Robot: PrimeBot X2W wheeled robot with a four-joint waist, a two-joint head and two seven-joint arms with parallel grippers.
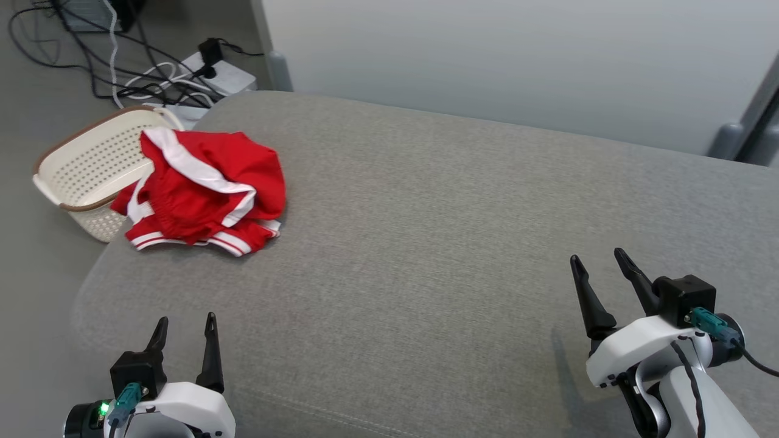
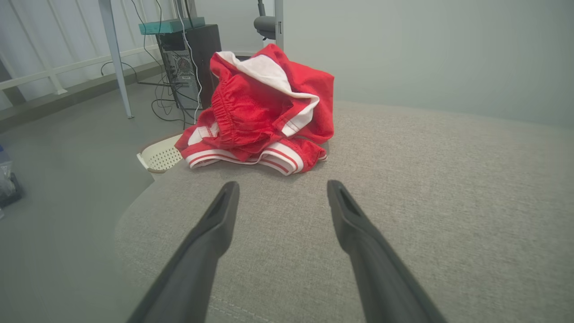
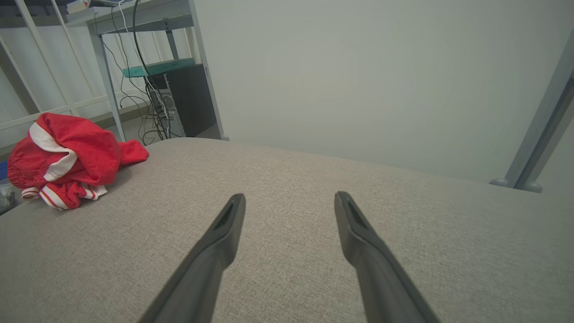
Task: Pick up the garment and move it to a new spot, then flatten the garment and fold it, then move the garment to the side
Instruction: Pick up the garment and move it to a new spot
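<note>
**Pick-up not yet begun: shorts lie bunched at the far left corner**

A broad grey fabric cushion [image 1: 426, 243] carries the work, and most of its top is bare. Off its far left corner, down on the floor, stands a cream perforated basket [image 1: 85, 170] with a brown rim. The red shorts [image 1: 207, 188], trimmed with white stripes, lie in a crumpled heap on that same far left corner. Their elastic waistband is turned up, and one edge hangs out over the cushion's side toward the basket. Whether cloth and basket actually touch is hard to tell.

The left pincer [image 1: 186, 321] sits at the near left edge, its two dark fingers spread wide and holding nothing. In its own wrist view it points almost straight at the heap, with a stretch of bare fabric between. The right pincer [image 1: 596, 258] is near the right edge, likewise released and empty, well apart from the shorts.

This looks like the first step, the pick-up, with nothing grasped yet. The next move probably falls to the left arm. It needs to reach forward to the far corner, come down over a raised fold or the waistband, and close on enough cloth to lift the whole bundle clear. The bare middle of the cushion seems the natural new spot, within reach of both arms for flattening
</note>
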